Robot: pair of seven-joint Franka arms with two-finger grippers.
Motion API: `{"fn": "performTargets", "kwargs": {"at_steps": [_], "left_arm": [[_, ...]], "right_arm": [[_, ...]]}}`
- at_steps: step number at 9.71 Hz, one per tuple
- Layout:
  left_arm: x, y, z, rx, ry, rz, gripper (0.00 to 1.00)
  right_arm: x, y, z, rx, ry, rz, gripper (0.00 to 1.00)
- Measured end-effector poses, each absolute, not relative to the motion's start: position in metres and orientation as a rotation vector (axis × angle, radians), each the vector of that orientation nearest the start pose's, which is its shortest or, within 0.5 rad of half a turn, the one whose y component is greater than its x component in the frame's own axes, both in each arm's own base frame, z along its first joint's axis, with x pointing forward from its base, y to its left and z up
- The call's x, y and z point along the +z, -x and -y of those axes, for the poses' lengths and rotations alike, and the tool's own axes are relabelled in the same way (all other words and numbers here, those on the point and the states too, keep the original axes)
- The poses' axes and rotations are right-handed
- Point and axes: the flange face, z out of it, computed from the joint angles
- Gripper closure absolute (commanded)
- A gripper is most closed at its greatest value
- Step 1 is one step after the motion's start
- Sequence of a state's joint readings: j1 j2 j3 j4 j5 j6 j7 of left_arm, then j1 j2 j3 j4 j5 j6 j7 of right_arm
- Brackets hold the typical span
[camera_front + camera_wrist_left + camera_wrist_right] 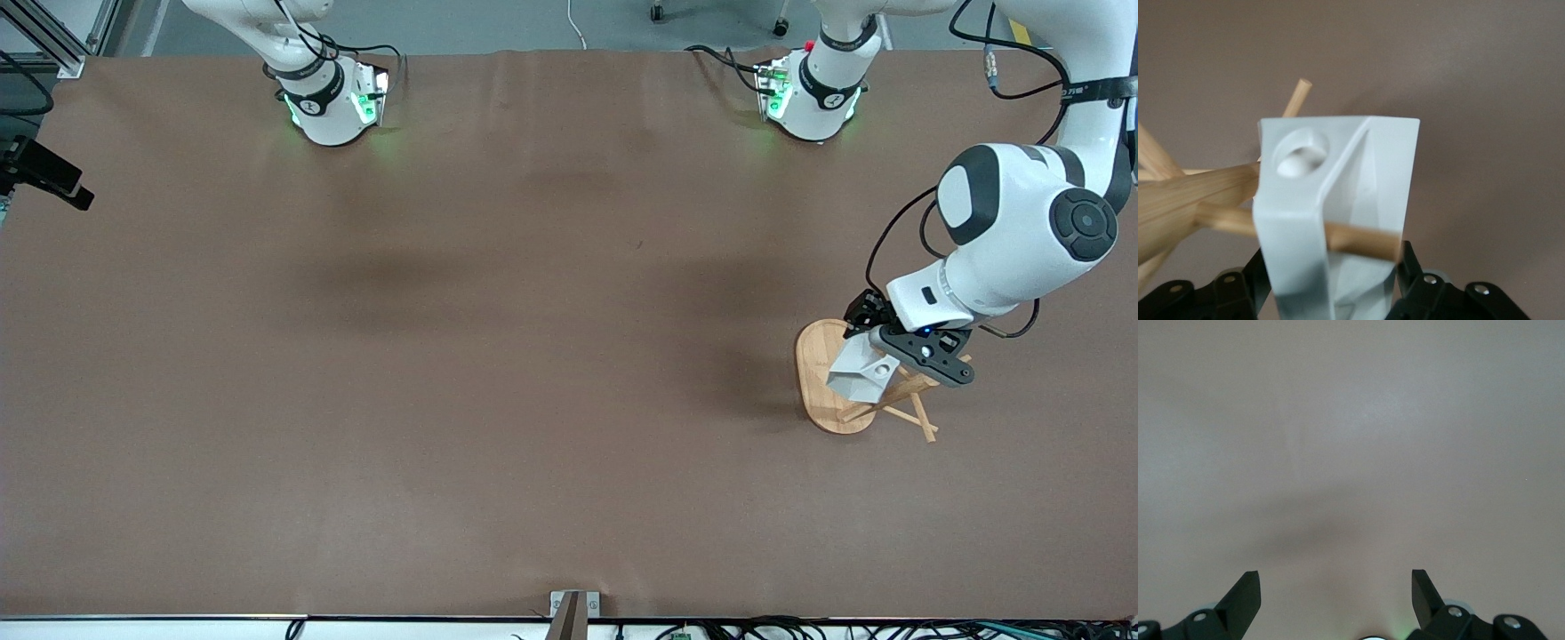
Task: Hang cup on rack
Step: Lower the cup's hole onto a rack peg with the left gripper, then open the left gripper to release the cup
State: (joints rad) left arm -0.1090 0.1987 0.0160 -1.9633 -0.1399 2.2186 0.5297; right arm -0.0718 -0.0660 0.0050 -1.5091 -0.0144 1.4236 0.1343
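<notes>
The white faceted cup (858, 372) is up among the pegs of the bamboo rack (818, 373), which stands toward the left arm's end of the table. My left gripper (876, 351) is opening around the cup over the rack's oval base. In the left wrist view the cup (1338, 173) sits between the black fingers (1408, 263). Its side piece with the round hole (1300, 155) is next to the rack's post (1185, 200), and a thin peg (1361, 240) crosses the cup. My right gripper (1336, 587) is open and empty over bare brown table; the front view shows it just at its left edge.
The arms' bases (329, 107) (813, 98) stand along the table edge farthest from the front camera. My black right gripper sticks in at the right arm's end. A small metal bracket (573, 613) sits at the edge nearest that camera.
</notes>
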Motion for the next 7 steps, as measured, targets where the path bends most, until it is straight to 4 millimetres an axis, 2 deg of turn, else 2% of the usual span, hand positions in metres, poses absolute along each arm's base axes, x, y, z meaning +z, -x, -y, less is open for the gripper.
{"fn": "performTargets", "kwargs": {"at_steps": [3,4,5,7], "left_arm": [[0.384,-0.603,0.061,-0.155,3.123,-0.833,0.0],[0.393,-0.604,0.062,-0.175,3.148,-0.746,0.0],[0.407,-0.602,0.071,-0.179,3.18,-0.633,0.0],[0.446,-0.582,0.106,-0.131,3.231,-0.47,0.0]], "right_arm": [[0.675,-0.515,0.036,0.046,3.141,-0.32,0.0],[0.675,-0.516,0.036,0.047,3.141,-0.32,0.0],[0.675,-0.516,0.036,0.046,3.14,-0.32,0.0],[0.677,-0.515,0.036,0.037,3.14,-0.319,0.0]]}}
